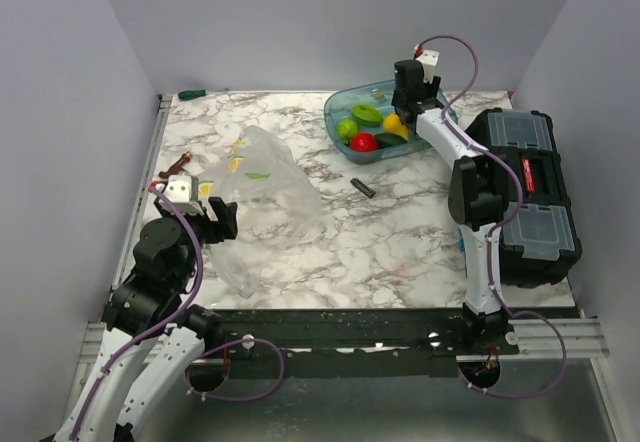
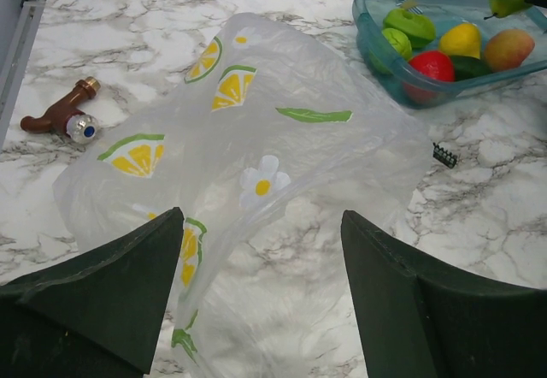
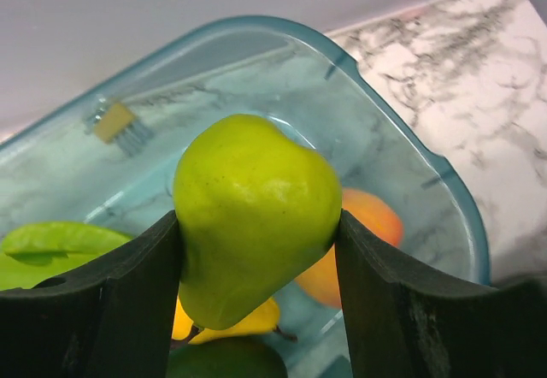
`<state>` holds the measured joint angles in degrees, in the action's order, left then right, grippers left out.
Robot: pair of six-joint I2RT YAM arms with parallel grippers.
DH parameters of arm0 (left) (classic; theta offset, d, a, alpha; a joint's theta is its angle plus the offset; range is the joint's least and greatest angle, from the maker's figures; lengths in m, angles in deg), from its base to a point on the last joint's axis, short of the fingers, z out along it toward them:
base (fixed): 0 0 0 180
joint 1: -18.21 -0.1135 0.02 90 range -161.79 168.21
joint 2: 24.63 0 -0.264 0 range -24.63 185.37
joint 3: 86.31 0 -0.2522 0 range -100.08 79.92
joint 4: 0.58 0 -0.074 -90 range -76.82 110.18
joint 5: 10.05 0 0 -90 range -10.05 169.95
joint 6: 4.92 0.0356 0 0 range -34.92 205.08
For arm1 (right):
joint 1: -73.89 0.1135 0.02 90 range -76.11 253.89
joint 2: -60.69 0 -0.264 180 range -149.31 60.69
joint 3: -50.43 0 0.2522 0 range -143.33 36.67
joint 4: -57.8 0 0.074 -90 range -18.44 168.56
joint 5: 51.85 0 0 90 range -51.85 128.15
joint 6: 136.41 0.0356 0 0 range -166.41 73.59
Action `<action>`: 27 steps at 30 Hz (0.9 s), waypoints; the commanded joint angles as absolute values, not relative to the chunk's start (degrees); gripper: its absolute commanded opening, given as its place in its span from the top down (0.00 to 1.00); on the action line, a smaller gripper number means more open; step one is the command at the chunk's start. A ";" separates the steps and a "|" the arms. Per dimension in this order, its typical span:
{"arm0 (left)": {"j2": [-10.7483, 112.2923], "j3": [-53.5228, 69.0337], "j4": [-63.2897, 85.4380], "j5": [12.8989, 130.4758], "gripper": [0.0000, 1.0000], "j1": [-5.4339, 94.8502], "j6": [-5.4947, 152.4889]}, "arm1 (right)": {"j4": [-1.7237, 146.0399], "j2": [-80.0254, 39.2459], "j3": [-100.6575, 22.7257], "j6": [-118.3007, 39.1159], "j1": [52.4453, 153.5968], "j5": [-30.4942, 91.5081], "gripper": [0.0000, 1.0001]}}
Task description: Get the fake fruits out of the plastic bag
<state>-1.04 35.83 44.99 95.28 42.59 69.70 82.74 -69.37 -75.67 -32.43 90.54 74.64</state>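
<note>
Marble table (image 1: pixel 400 252): one plastic bag (image 1: pixel 262 187), one tub (image 1: pixel 335 112)
Right gripper (image 3: pixel 256 224) pinches a green pear (image 3: pixel 248 181) above the tub, long axis along the fingers, stalk end toward the wrist; five fake fruits (image 2: pixel 432 63) and one peach (image 2: pixel 508 49) lie inside; left gripper (image 2: pixel 261 224) spread over the bag, which lies lengthwise near-to-far

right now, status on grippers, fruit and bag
Right gripper shut on green pear over teal tub. Left gripper open above plastic bag; bag looks flat, empty. Nothing in the way.

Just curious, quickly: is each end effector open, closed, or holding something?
Left end effector: open, holding nothing.
Right end effector: closed on a yellow-green fake fruit.
</note>
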 commanded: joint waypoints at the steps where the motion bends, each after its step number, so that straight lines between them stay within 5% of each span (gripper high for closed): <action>1: -2.03 36.59 43.52 92.46 0.26 42.29 70.66 | 87.49 -75.42 -84.65 -31.50 89.51 67.45 0.65; 10: -2.30 36.68 43.39 90.96 0.26 42.31 70.84 | 91.69 -84.84 -95.28 -27.62 88.68 64.32 0.49; 27: -2.52 36.86 43.29 89.70 0.25 42.29 71.01 | 94.67 -89.15 -98.41 -30.05 87.59 60.24 0.03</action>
